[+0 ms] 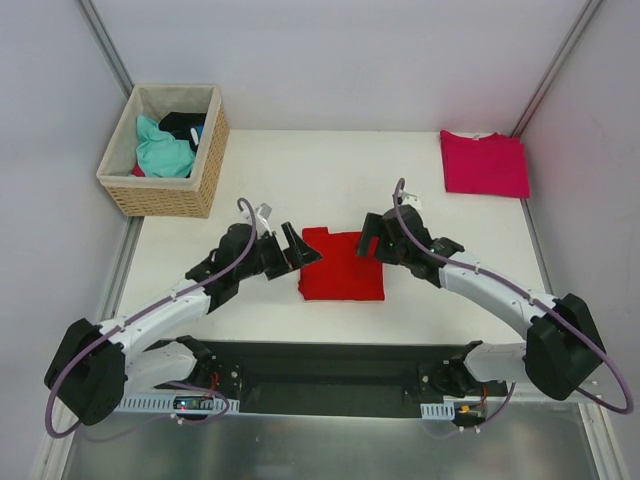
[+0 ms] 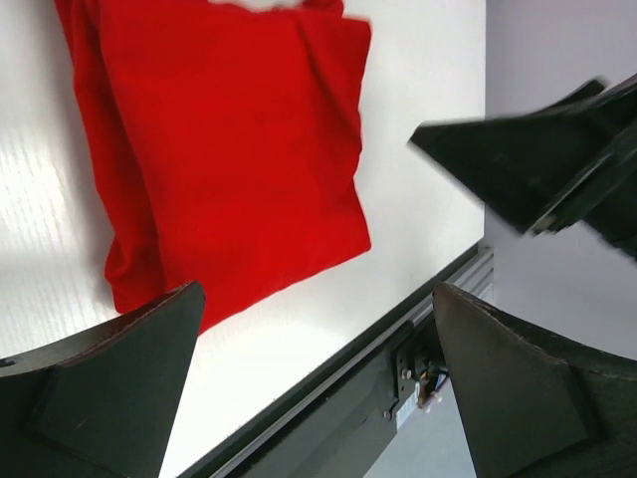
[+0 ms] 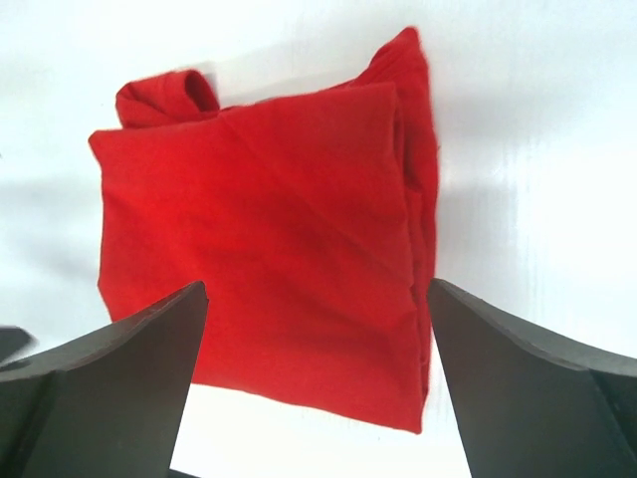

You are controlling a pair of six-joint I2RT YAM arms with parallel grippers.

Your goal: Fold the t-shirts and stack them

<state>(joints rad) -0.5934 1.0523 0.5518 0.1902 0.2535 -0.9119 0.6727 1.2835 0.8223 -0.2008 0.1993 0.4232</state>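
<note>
Flanking the red t-shirt [image 1: 342,268], left hand [image 1: 299,248], right hand [image 1: 368,240] both released, pink t-shirt [image 1: 485,165] well apart.

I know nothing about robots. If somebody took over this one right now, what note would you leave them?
Left gripper: open, empty, by the left edge of the red t-shirt.
Right gripper: open, empty, at that shirt's right edge.
Red t-shirt: folded, lying mid-table between the two grippers.
Pink t-shirt: folded, at the table's far right corner.
Done: both shirts look folded.
Left: stacking them; they lie apart. Moving the red one onto the pink seems the likely next step.
The wicker basket at far left holds more cloth; I cannot tell if it is shirts.
</note>
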